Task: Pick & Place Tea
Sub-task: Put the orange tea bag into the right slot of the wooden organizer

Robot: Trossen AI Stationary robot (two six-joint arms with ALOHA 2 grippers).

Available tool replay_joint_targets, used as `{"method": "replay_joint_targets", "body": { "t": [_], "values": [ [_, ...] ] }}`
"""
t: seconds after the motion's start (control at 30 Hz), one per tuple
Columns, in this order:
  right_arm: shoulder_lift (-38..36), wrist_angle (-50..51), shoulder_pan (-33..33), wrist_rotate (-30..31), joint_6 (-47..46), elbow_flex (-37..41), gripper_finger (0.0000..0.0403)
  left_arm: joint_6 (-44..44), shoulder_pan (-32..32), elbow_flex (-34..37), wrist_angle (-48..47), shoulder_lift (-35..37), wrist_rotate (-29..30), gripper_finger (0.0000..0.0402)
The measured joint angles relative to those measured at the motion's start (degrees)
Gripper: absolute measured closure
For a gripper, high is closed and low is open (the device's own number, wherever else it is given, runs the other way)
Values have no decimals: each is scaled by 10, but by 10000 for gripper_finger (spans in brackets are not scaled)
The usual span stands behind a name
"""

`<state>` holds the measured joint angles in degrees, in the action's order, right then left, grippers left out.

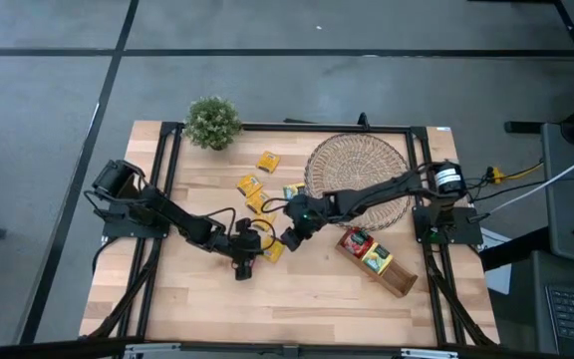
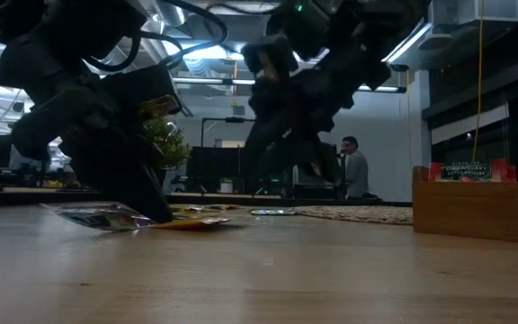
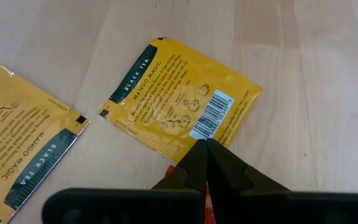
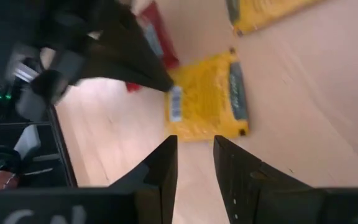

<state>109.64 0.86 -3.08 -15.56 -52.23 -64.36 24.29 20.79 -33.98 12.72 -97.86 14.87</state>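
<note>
Several tea sachets lie flat on the wooden table. One yellow sachet (image 3: 179, 93) (image 4: 207, 102) (image 1: 272, 251) lies between my two grippers. My left gripper (image 3: 205, 146) (image 1: 257, 255) is shut, with its tips at this sachet's barcode edge. A red sachet (image 4: 155, 43) lies under its fingers. My right gripper (image 4: 194, 149) (image 1: 289, 241) hovers open just short of the same sachet's opposite side, with nothing between its fingers. More yellow sachets (image 1: 252, 189) and a green one (image 1: 292, 189) lie farther back. My left gripper's shut fingertips (image 3: 197, 155) meet the yellow sachet at its edge beside the barcode (image 3: 199, 132). They come slanting down from the table's left side. The sachet lies flat on the table.
A round woven mat (image 1: 359, 178) lies at the back right, under the right arm. A wooden tray (image 1: 399, 279) holding red and yellow sachets stands on the right. A small potted plant (image 1: 213, 122) sits at the far left corner. A person stands in the room beyond the table.
</note>
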Motion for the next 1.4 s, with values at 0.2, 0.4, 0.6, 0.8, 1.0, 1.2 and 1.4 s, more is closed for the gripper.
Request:
{"method": "replay_joint_targets", "body": {
  "t": [0.2,0.4,0.6,0.8,1.0,1.2,1.4],
  "values": [
    [32,17,18,-44,-1,0,299,0,0,1,8,-1,5,400],
    [54,12,34,-62,15,0,299,0,0,1,15,-2,20,400],
    [70,-8,46,-91,13,-1,299,3,-7,1,31,-2,27,400],
    [87,-43,50,-110,-5,-2,298,5,-19,1,39,-2,17,399],
    [89,-67,50,-88,-3,-2,298,-1,-24,1,41,-2,15,399],
    [91,-103,52,-74,0,-1,298,-5,-24,1,41,-2,10,399],
    [92,-119,53,-74,9,-1,322,-6,-24,1,40,-2,8,400]
  ]
}}
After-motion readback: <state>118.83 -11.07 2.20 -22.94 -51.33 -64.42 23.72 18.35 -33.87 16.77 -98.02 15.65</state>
